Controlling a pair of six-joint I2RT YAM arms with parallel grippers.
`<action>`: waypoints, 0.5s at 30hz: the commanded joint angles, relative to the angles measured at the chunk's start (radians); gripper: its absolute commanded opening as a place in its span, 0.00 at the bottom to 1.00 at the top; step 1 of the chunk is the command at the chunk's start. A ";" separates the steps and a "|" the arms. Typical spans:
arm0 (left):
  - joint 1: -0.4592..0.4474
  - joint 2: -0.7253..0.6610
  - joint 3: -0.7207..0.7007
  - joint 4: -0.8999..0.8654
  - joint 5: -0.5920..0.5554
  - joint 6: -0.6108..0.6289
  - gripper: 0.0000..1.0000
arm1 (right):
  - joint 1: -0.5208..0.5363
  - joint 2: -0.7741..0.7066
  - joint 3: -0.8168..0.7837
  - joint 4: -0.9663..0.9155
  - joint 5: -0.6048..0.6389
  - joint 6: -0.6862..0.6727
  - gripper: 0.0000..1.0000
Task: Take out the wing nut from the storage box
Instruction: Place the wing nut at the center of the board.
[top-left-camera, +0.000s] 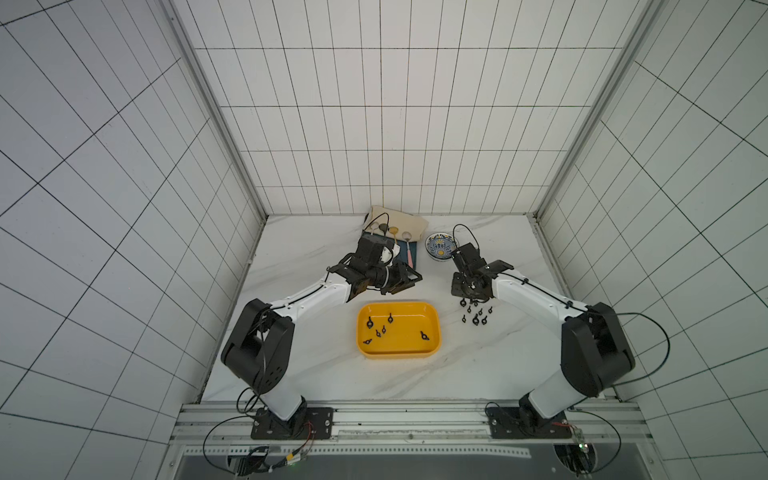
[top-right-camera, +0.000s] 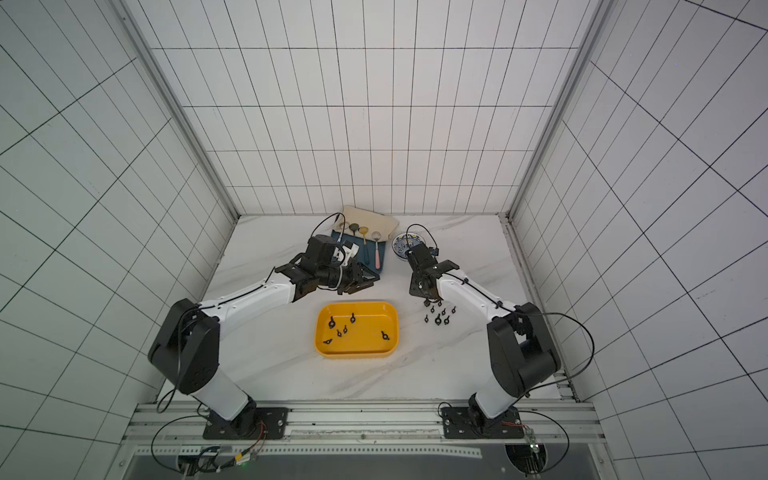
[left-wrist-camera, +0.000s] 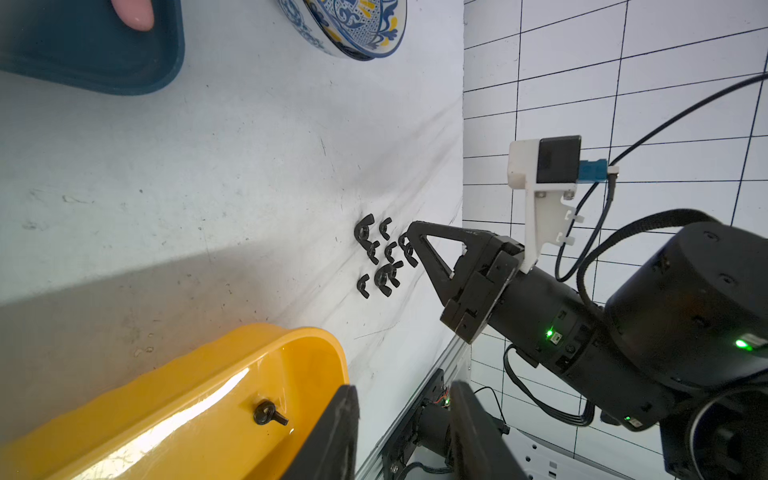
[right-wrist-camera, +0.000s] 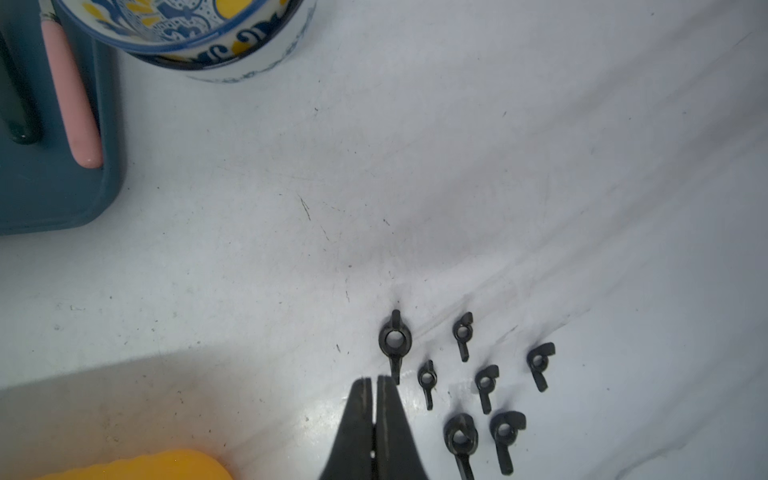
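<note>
The yellow storage box (top-left-camera: 400, 354) (top-right-camera: 356, 353) sits mid-table with several black wing nuts (top-left-camera: 369, 322) loose on its floor; one wing nut (left-wrist-camera: 269, 414) shows near its wall. More wing nuts (top-left-camera: 476, 318) (right-wrist-camera: 461, 436) lie in a cluster on the table to the right of the box. My left gripper (top-left-camera: 406, 282) (left-wrist-camera: 403, 388) hovers behind the box's far edge, open and empty. My right gripper (top-left-camera: 466, 299) (right-wrist-camera: 375, 379) points down at the far edge of the cluster, shut with nothing between its fingers, its tips beside the largest nut (right-wrist-camera: 394, 339).
A dark-blue tray (top-left-camera: 415, 262) with several spoons lies at the back, partly under my left wrist, with a beige cloth (top-left-camera: 409, 220) behind it. A patterned bowl (top-left-camera: 438, 247) stands behind my right gripper. Tiled walls close in three sides.
</note>
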 joint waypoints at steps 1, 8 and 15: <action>-0.006 0.017 0.022 0.080 0.010 -0.029 0.39 | -0.012 0.068 -0.017 0.043 -0.035 -0.028 0.00; -0.006 0.033 -0.023 0.142 0.017 -0.054 0.39 | -0.014 0.156 -0.021 0.095 -0.031 -0.052 0.00; -0.006 0.039 -0.036 0.138 0.028 -0.043 0.39 | -0.016 0.198 -0.007 0.094 -0.039 -0.049 0.00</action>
